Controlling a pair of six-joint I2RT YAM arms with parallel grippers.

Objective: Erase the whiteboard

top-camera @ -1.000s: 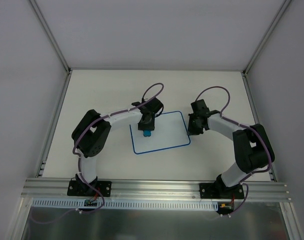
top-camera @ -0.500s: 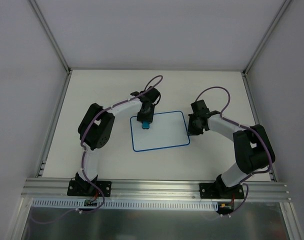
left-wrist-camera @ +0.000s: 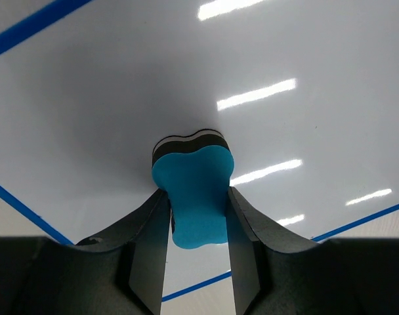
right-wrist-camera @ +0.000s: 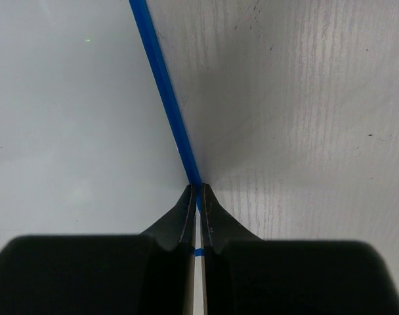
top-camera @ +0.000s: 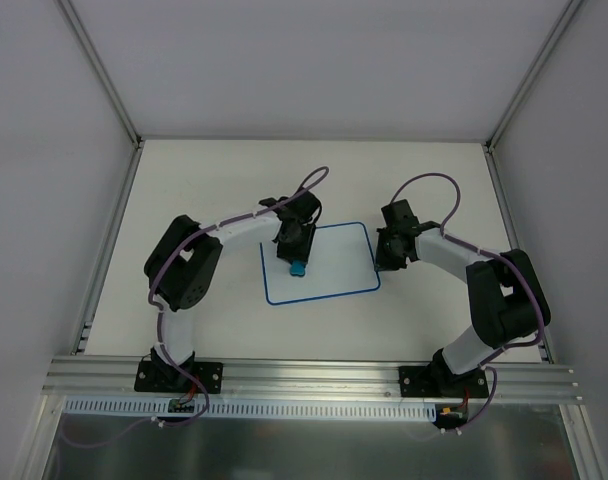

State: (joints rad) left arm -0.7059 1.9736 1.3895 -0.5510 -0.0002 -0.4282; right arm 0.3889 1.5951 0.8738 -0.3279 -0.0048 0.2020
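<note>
Whiteboard (top-camera: 334, 265), blue-bordered, lying flat on the counter (top-camera: 204, 180) between the two arms. Left jaws clamped on a blue eraser (left-wrist-camera: 194, 197), its dark felt face pressed against the board just ahead of them. Right jaws closed together, empty, tips at the board's blue right border.

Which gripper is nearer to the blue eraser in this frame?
Left. The left gripper is shut on the eraser, on the left part of the whiteboard; the right gripper, shut, rests at the board's right blue edge, apart from the eraser.
</note>
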